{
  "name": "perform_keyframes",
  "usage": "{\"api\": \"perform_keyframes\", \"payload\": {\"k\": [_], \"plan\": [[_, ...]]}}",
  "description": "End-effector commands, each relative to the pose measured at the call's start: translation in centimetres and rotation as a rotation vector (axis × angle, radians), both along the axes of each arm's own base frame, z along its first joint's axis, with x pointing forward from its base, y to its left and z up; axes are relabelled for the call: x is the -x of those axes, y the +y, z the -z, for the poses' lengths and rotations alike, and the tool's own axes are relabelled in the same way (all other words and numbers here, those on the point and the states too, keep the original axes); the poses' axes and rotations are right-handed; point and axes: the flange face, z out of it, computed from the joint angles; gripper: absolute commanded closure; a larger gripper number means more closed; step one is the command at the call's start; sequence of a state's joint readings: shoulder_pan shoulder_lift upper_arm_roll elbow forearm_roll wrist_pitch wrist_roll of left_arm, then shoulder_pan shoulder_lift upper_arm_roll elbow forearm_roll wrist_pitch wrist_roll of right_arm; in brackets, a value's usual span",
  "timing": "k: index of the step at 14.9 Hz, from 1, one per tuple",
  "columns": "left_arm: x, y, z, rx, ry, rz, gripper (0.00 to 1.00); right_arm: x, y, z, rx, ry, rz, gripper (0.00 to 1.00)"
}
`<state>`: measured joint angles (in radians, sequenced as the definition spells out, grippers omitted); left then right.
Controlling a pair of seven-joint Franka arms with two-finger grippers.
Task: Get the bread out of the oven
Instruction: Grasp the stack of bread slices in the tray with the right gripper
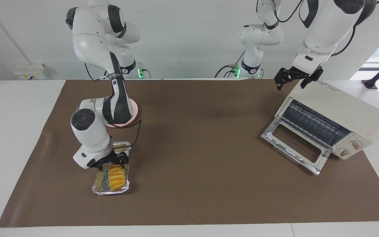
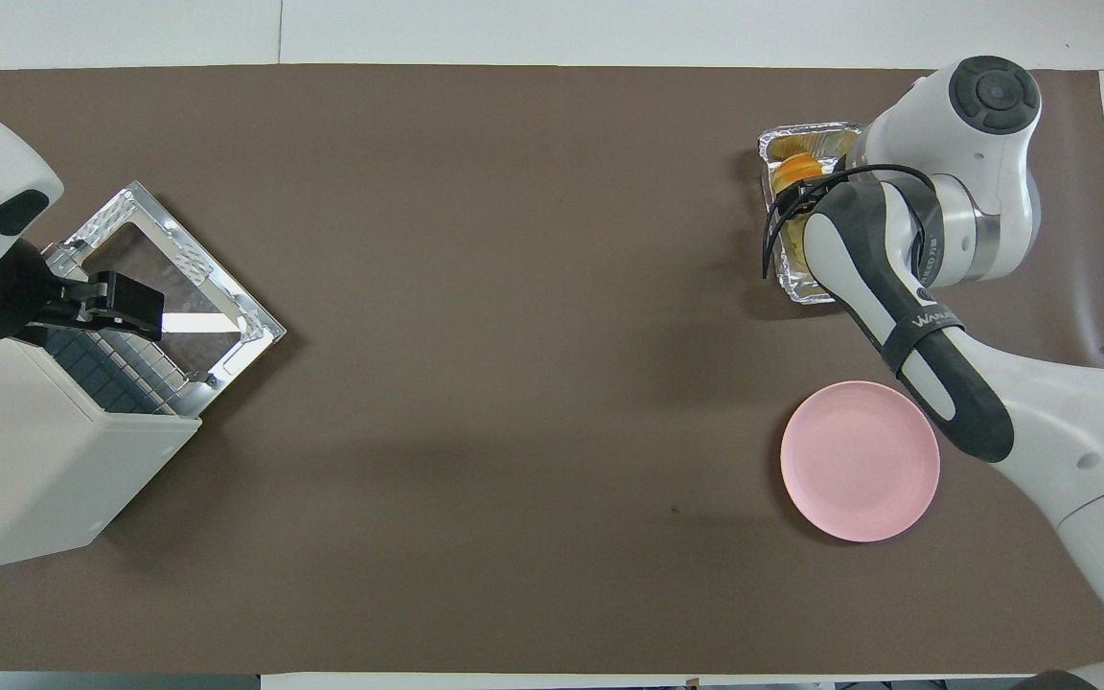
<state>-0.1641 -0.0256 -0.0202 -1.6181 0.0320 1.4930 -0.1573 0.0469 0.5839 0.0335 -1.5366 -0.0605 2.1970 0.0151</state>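
The bread, a golden ridged loaf, lies in a silver foil tray on the brown mat toward the right arm's end; it also shows in the overhead view. My right gripper is down at the tray's middle, right over the bread. The cream-white oven stands at the left arm's end with its glass door dropped open and its wire rack bare. My left gripper hangs open and empty above the oven's top edge.
A round pink plate lies nearer the robots than the foil tray, partly covered by the right arm in the facing view. The brown mat spans the table between tray and oven.
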Motion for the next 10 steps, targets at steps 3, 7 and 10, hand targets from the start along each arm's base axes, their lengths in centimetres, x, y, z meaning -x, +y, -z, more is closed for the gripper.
{"api": "perform_keyframes", "payload": {"k": [3, 7, 10], "plan": [[0.5, 0.3, -0.4, 0.020, -0.008, 0.000, 0.00, 0.3, 0.0, 0.8, -0.002, -0.039, 0.017, 0.19], [0.5, 0.2, -0.4, 0.020, -0.008, 0.002, 0.00, 1.0, 0.1, 2.2, -0.007, -0.062, 0.016, 0.37], [0.5, 0.2, -0.3, 0.020, -0.007, 0.002, 0.00, 0.9, 0.0, 1.9, -0.005, -0.059, 0.019, 1.00]]}}
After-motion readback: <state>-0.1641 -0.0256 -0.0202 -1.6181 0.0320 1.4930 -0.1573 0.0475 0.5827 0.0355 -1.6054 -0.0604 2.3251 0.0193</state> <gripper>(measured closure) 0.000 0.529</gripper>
